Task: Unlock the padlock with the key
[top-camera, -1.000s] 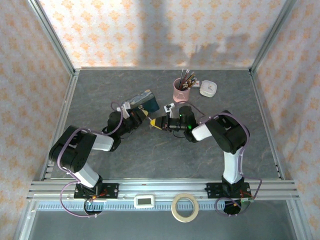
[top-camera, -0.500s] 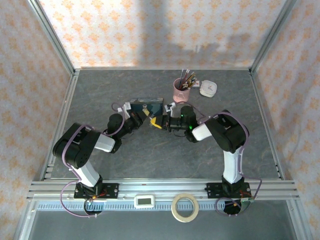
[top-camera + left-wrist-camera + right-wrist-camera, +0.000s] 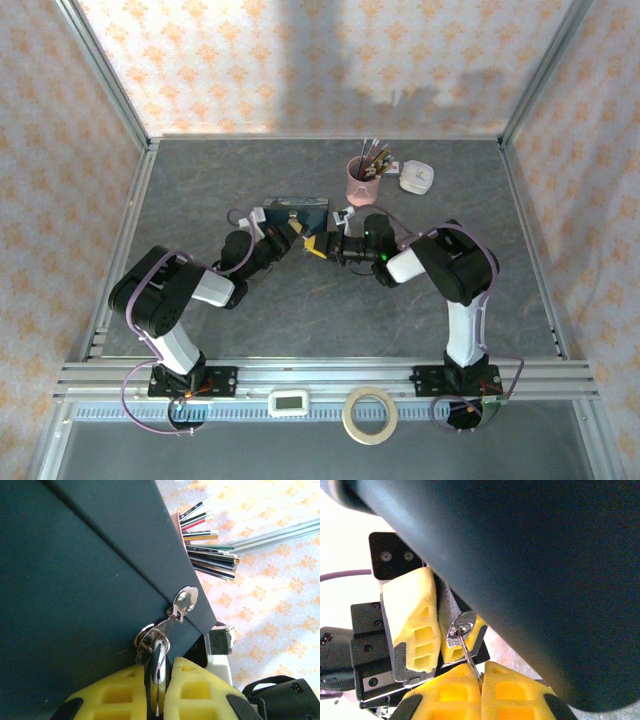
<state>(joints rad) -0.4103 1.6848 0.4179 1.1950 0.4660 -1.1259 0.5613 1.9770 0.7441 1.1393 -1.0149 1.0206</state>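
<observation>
The key [image 3: 470, 656] is pinched by the right end effector [image 3: 481, 679] and appears seated in the padlock [image 3: 456, 626], which is clamped by the left end effector [image 3: 159, 692] just beside the blue tin [image 3: 75, 580], mid-worktop [image 3: 250, 320]. The turn is judged outstanding, as the shackle [image 3: 159, 662] is seen threaded through the hasp [image 3: 184, 600].

grey table [image 3: 200, 190] bears pink cup [image 3: 362, 186], white gadget [image 3: 417, 178].
</observation>
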